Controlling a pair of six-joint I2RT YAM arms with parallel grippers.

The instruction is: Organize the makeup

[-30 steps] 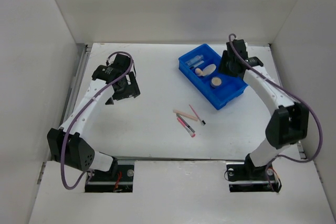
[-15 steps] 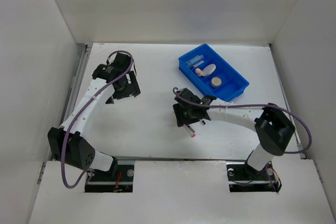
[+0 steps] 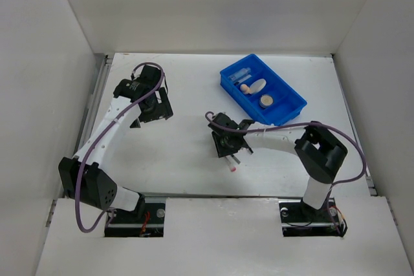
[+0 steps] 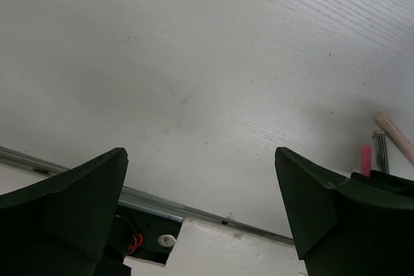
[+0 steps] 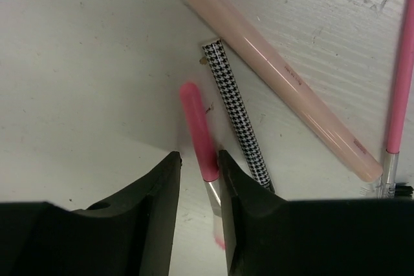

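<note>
My right gripper [image 3: 228, 148] is down on the table in the middle, over the loose makeup. In the right wrist view its jaws [image 5: 199, 163] stand narrowly open around a pink makeup brush. The brush touches the right finger, with a gap on the left. Beside it lie a dark checked pencil [image 5: 236, 121], a pale pink tube [image 5: 278, 75] and a thin pink brush [image 5: 401, 63]. The pink makeup brush's tip [image 3: 231, 168] shows below the gripper. My left gripper [image 3: 154, 109] is open and empty at the left [image 4: 200, 159].
The blue divided tray [image 3: 286, 117] stands at the back right. It holds clear tubes [image 3: 242, 72], a cream pad [image 3: 257, 85], a beige sponge [image 3: 245, 88] and a round compact [image 3: 266, 101]. White walls enclose the table.
My right arm has swung from the blue tray to the makeup in the middle of the table and come down around the pink makeup brush. The left arm has not moved.
</note>
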